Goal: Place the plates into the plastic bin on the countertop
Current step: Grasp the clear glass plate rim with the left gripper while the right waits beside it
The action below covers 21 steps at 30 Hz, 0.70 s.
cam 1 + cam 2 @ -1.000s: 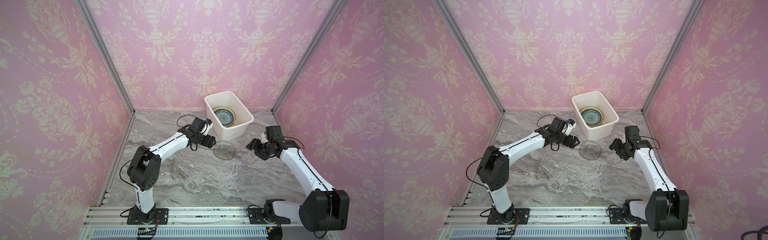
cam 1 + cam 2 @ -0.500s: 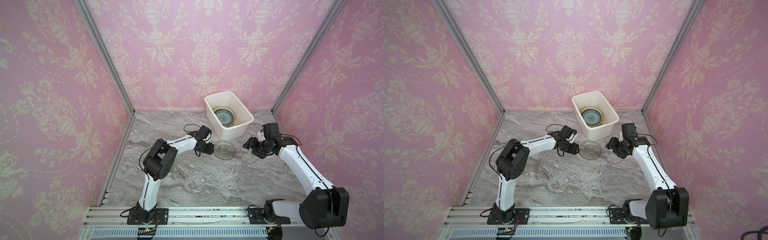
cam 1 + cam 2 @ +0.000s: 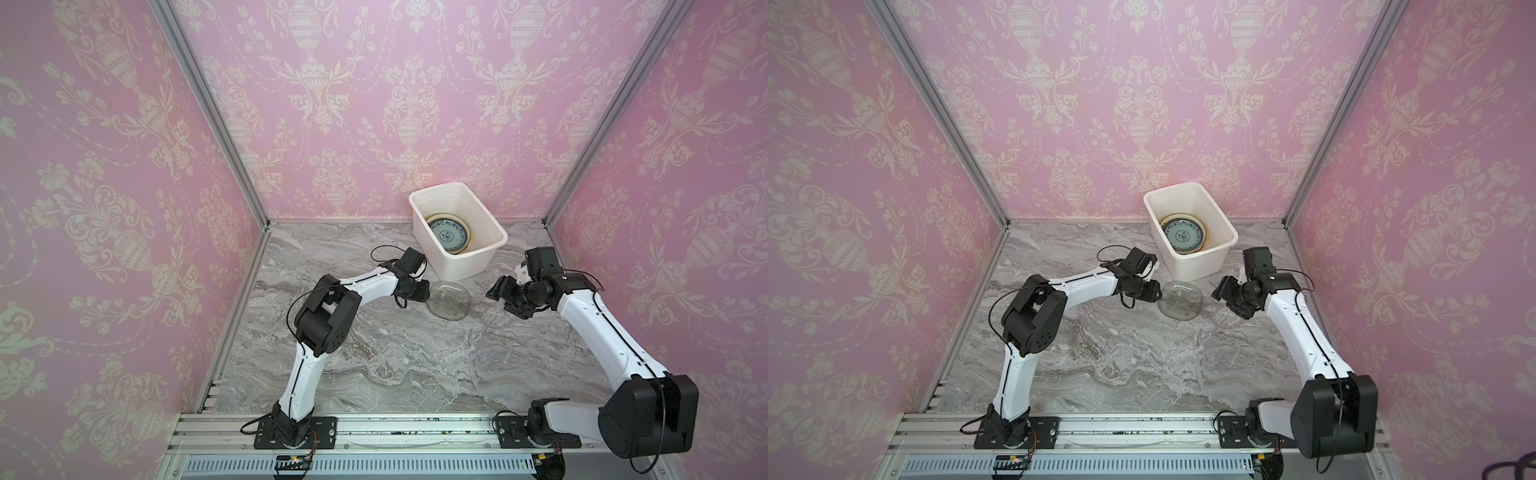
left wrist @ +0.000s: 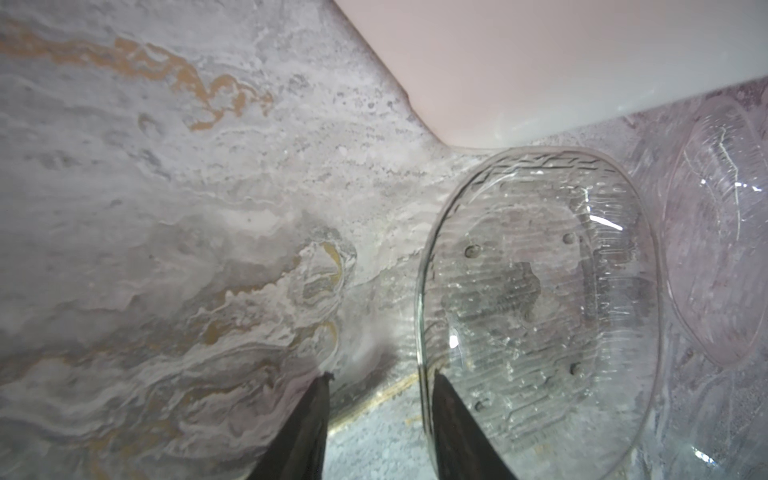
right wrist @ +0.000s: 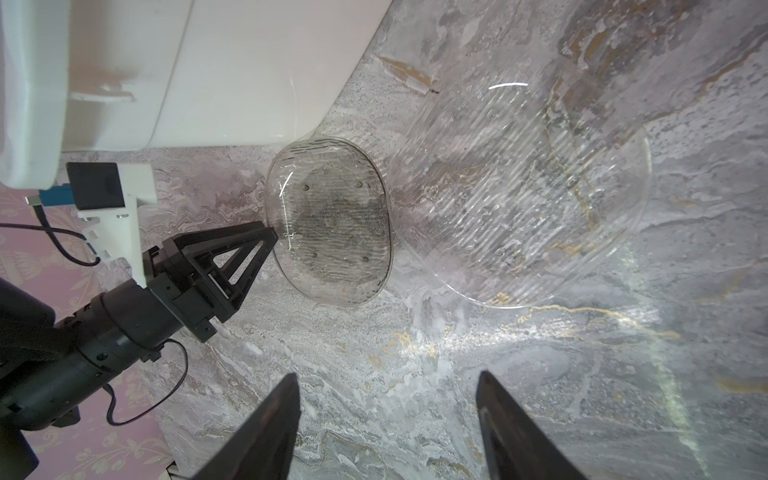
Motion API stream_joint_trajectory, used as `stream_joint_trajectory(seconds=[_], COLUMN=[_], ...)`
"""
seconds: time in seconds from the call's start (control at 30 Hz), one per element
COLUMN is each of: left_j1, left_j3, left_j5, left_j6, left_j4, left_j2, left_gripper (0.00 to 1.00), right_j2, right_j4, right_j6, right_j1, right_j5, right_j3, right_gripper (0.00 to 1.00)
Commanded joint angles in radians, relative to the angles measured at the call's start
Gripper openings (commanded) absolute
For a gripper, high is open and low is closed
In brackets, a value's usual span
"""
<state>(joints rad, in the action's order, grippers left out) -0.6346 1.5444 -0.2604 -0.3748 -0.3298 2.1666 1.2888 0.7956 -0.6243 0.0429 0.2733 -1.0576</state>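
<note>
A small clear glass plate (image 3: 449, 300) (image 4: 536, 291) rests on the countertop (image 3: 395, 353) just in front of the plastic bin (image 3: 461, 268). My left gripper (image 3: 426, 291) (image 4: 382, 376) is at its left edge. The jaws straddle the rim, one finger over the glass and one outside, with a gap still between them. A larger clear glass plate (image 5: 519, 195) lies flat to the right of the small one. My right gripper (image 3: 505, 297) (image 5: 386, 376) hovers open beside it, holding nothing. Inside the bin a blue-patterned plate (image 3: 449, 235) tops a stack of plates.
The bin stands at the back of the counter near the pink back wall (image 3: 374, 104). Pink side walls and metal frame posts (image 3: 216, 124) close in both sides. An aluminium rail (image 3: 395, 428) carrying both arm bases runs along the front edge.
My left arm has folded and brought its gripper down to the small glass plate's rim, with its jaws narrowing. My right gripper has shifted slightly left and stayed open.
</note>
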Motion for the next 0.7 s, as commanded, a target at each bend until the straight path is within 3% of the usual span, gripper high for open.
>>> stream_joint_trajectory(seconds=[0.0, 0.37, 0.67], left_j1=[-0.002, -0.001, 0.018], left_j3=[0.022, -0.006, -0.141], left_j5=[-0.018, -0.021, 0.020], left_j6=[-0.010, -0.022, -0.036], left_j4=[0.003, 0.030, 0.044], left_j2=[0.028, 0.021, -0.088], left_gripper=[0.36, 0.17, 0.00], right_j2=[-0.003, 0.000, -0.003], right_j4=[0.021, 0.025, 0.018], right_j6=[0.014, 0.011, 0.011], right_j1=[0.005, 0.005, 0.005], right_j5=[-0.007, -0.018, -0.017], right_j3=[-0.020, -0.016, -0.016], right_gripper=[0.68, 0.68, 0.68])
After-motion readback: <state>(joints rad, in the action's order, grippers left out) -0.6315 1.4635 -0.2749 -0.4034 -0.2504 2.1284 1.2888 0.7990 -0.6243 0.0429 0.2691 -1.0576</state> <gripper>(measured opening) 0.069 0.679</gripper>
